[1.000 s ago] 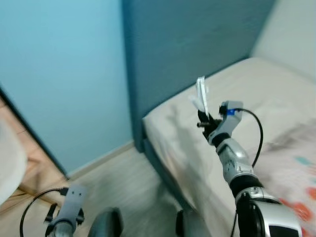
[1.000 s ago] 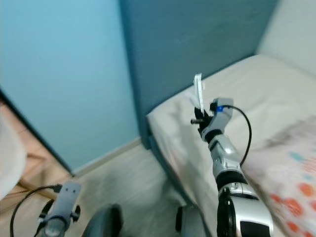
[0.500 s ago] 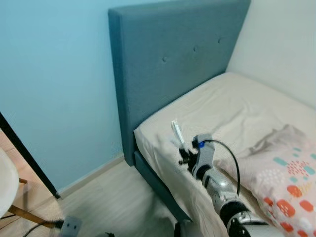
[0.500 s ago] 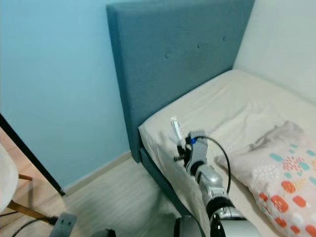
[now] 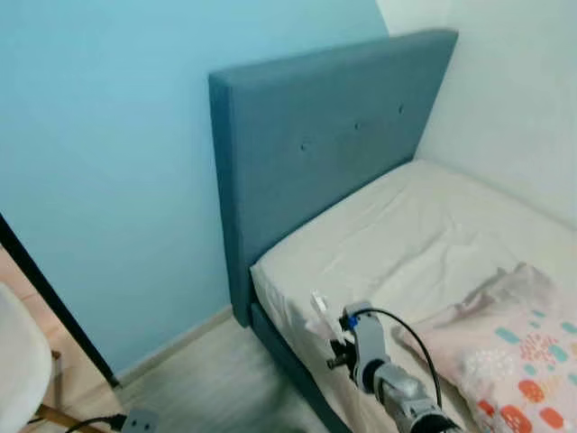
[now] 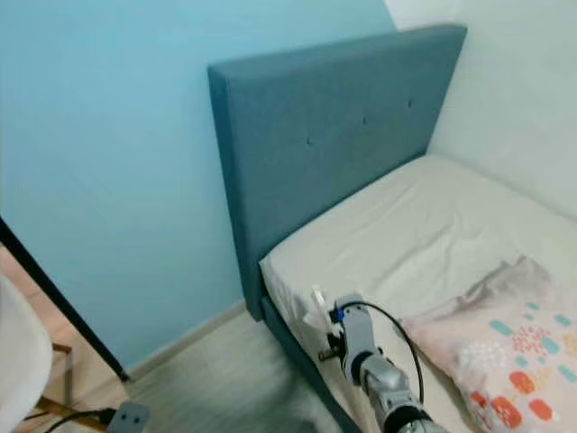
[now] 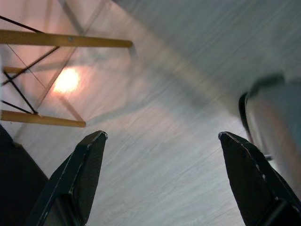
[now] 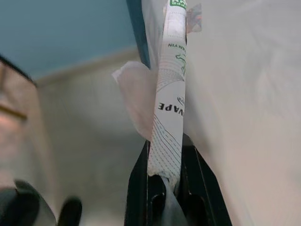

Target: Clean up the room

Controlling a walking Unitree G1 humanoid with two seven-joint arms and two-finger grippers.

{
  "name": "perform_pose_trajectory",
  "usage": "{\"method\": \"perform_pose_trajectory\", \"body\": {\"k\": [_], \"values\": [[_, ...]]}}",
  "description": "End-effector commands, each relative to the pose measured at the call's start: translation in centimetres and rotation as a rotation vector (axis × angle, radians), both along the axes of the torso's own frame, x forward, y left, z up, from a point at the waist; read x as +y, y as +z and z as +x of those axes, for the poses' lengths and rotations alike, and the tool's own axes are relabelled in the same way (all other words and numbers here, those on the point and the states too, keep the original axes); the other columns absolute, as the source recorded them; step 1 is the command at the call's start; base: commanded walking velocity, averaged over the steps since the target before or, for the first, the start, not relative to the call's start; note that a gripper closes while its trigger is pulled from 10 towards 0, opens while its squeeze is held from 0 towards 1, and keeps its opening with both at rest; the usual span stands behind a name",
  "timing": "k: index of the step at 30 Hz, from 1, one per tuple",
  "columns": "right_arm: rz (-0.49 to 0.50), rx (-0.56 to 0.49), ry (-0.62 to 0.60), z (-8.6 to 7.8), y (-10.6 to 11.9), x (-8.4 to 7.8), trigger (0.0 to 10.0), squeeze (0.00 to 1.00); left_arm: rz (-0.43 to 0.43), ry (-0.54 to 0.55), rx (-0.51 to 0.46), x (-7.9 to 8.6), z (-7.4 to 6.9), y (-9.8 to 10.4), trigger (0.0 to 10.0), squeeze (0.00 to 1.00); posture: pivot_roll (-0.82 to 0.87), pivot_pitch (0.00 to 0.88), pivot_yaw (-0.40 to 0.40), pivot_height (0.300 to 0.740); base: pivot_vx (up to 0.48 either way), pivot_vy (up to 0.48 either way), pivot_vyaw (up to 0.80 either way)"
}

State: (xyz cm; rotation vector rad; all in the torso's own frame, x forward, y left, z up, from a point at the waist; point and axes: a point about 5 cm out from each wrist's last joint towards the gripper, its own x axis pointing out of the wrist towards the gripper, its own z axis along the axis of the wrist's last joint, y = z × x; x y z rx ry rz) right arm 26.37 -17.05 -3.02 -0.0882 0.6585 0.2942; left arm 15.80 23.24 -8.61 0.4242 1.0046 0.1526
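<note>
Since the earlier frames the view has swung up over the bed. The right claw is clamped on a white wrapper, its long axis running out along the fingers toward 12 o'clock, over the bed's near edge. The left claw gapes empty above the floor. The wrapper's print is partly legible, its contents unclear.

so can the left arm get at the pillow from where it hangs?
Probably not. The left pincer hangs open over the floor by the chair legs, while the pillow lies on the bed, beyond the right arm.
</note>
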Motion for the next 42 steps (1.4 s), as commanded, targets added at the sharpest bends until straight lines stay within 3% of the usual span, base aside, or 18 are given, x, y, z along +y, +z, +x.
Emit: {"method": "perform_pose_trajectory", "body": {"k": [1,4,8,10,11,17,18,30,36,42], "values": [[-0.035,0.065,-0.040,-1.3,-1.0,-0.9,0.0,0.00,-0.017,0.003,0.036,-0.4,-0.7,-0.4,10.0,0.00,-0.01,0.000,-0.067,0.710,-0.480,0.000,0.00],[-0.047,0.115,-0.113,-2.5,-1.9,-2.0,0.0,0.00,-0.032,0.000,0.017,-0.6,-0.4,-0.3,10.0,0.00,0.00,0.000,-0.069,0.720,-0.320,0.000,0.00],[-0.084,0.248,-0.240,-6.2,-3.9,-4.5,0.0,0.00,-0.030,-0.020,0.033,-0.6,-0.8,-0.5,10.0,0.00,0.00,0.000,-0.069,0.740,0.000,0.000,0.00],[-0.090,0.271,-0.250,-6.9,-4.2,-4.8,0.0,0.00,-0.033,-0.021,0.038,-0.6,-1.0,-0.5,10.0,0.00,0.00,0.000,-0.069,0.740,0.000,0.000,0.00],[-0.121,0.328,-0.257,-8.7,-5.0,-5.4,0.0,0.00,-0.037,-0.024,0.050,-0.6,-1.5,-0.7,10.0,0.00,0.00,0.000,-0.071,0.740,0.000,0.000,0.00],[-0.132,0.364,-0.284,-10.6,-5.7,-5.8,0.0,0.00,-0.046,-0.026,0.069,-0.7,-2.2,-1.0,10.0,0.00,0.00,0.000,-0.070,0.740,0.000,0.000,0.00],[-0.155,0.381,-0.281,-11.1,-5.9,-6.0,10.0,0.00,-0.051,-0.030,0.076,-0.7,-2.3,-1.1,10.0,0.00,-0.01,0.001,-0.067,0.740,0.000,0.000,0.00],[-0.214,0.376,-0.186,-10.7,-5.8,-5.6,10.0,0.00,-0.073,-0.050,0.072,-1.1,-2.0,-1.0,10.0,0.00,0.00,0.000,-0.072,0.740,0.000,0.000,0.71],[-0.309,0.366,-0.068,-10.4,-5.8,-5.3,10.0,0.00,-0.086,-0.075,0.080,-1.4,-1.8,-1.1,10.0,0.00,0.00,0.000,-0.074,0.740,0.000,0.000,0.76],[-0.334,0.374,-0.044,-10.7,-5.9,-5.5,10.0,0.00,-0.086,-0.115,0.107,-1.7,-2.2,-1.3,10.0,0.00,0.00,0.000,-0.076,0.740,0.000,0.000,0.76]]}}
